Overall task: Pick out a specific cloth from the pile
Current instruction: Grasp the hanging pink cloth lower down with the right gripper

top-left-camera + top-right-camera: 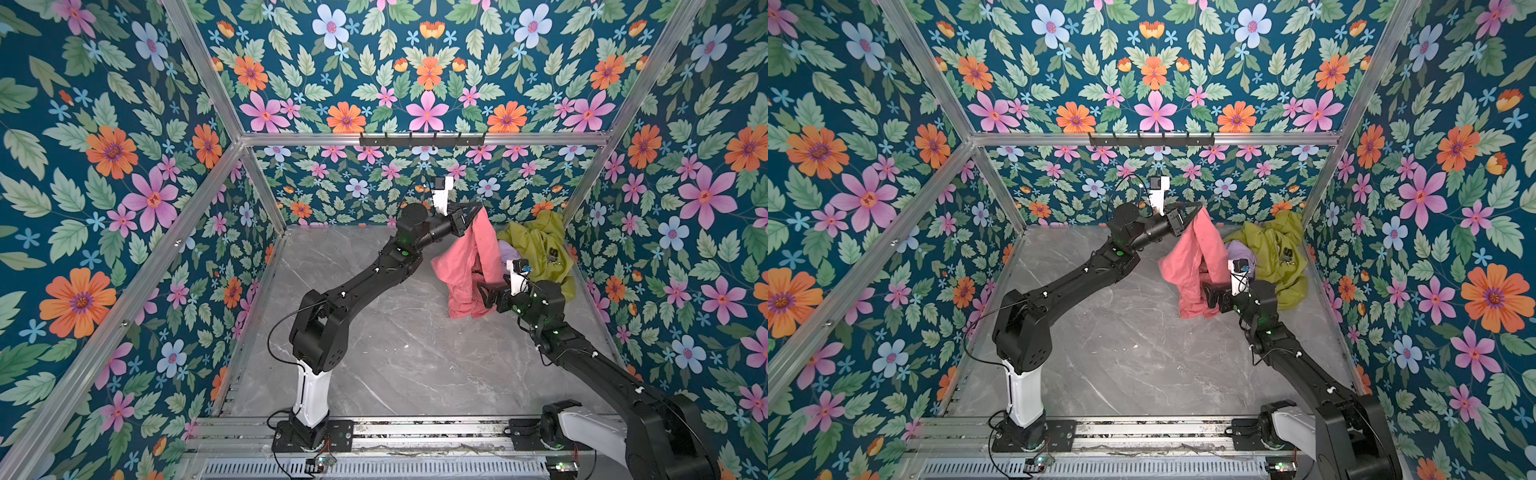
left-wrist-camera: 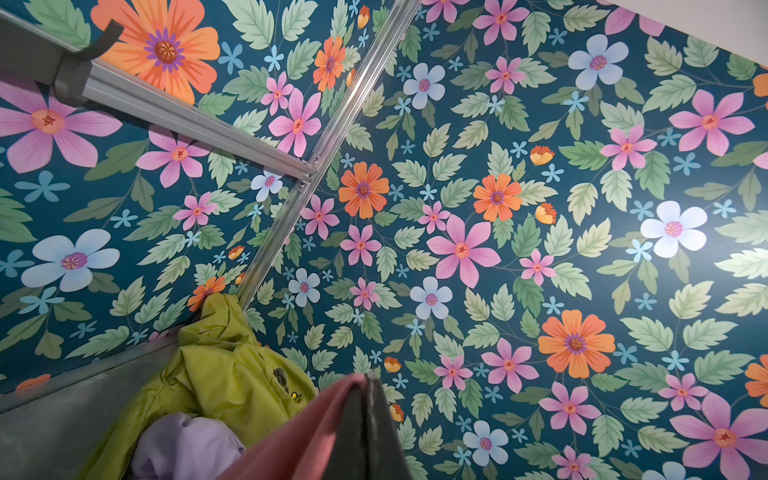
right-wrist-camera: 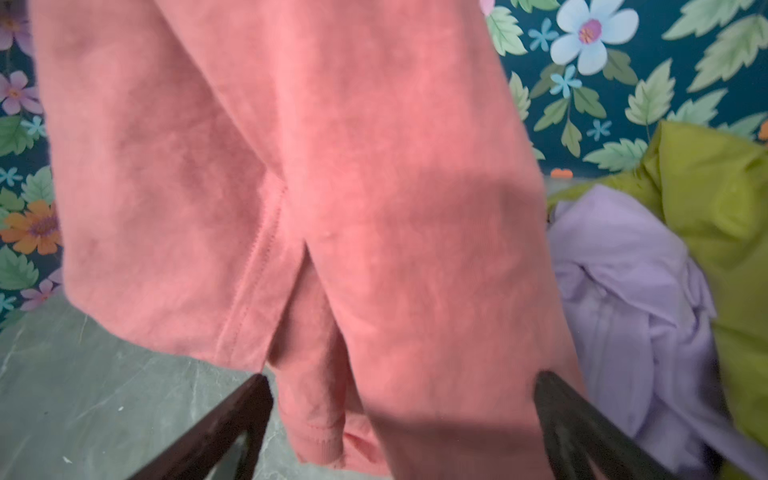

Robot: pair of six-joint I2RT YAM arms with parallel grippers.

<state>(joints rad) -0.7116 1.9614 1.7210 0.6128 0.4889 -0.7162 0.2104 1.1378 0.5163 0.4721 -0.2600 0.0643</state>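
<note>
Just beside cloth (image 1: 461, 257): pile (image 1: 536, 245); right pincer (image 3: 401, 376)

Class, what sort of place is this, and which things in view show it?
Most likely a robot test cell: an aluminium frame clad in floral-printed walls, a left arm and right arm mounted on a base rail, and a pile of garments on the floor.

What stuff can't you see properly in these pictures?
- Purple cloth: mostly hidden in both top views by the pink cloth and the right wrist camera.
- Print on the green garment: too small to read in a top view.
- Left end effector: one finger covered by pink cloth, left wrist view.
- Right end effector: open fingers cut off by the right wrist view's edge.
</note>
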